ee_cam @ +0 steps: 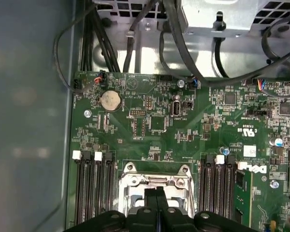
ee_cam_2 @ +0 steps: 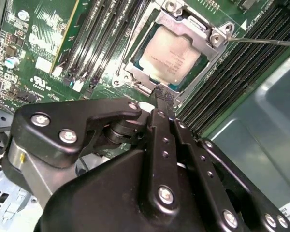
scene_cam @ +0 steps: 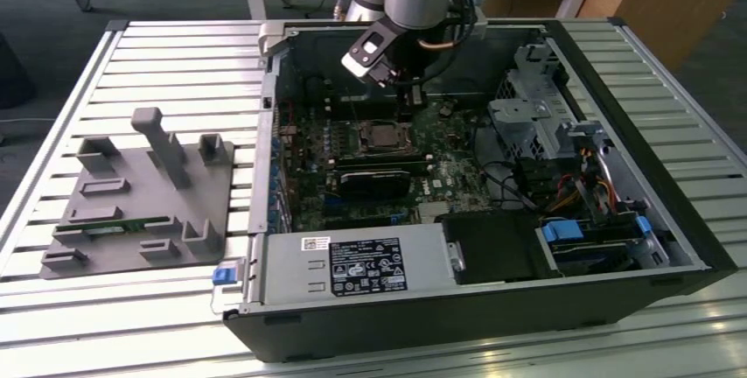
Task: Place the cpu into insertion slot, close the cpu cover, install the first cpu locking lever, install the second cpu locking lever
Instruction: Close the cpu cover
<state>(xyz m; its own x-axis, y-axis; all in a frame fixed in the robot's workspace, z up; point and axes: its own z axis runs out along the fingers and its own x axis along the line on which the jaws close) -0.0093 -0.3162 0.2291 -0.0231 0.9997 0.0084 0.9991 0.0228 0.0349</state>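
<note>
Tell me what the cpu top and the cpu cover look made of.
The cpu: probably metal, dull pale grey-brown, with a soft even sheen. The cpu cover: likely bare steel, silver and shiny, with bright highlights along its edges.

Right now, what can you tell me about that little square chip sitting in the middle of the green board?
The cpu is a small, flat, square chip with a dull grey-brown metal top that carries faint print. It lies flat on the green motherboard between rows of black memory slots. The silver cpu cover is down around it, framing its edges so that the top shows through the window. The end effector, with its fingers shut, has its tip at the frame's edge, off the chip's top.
</note>
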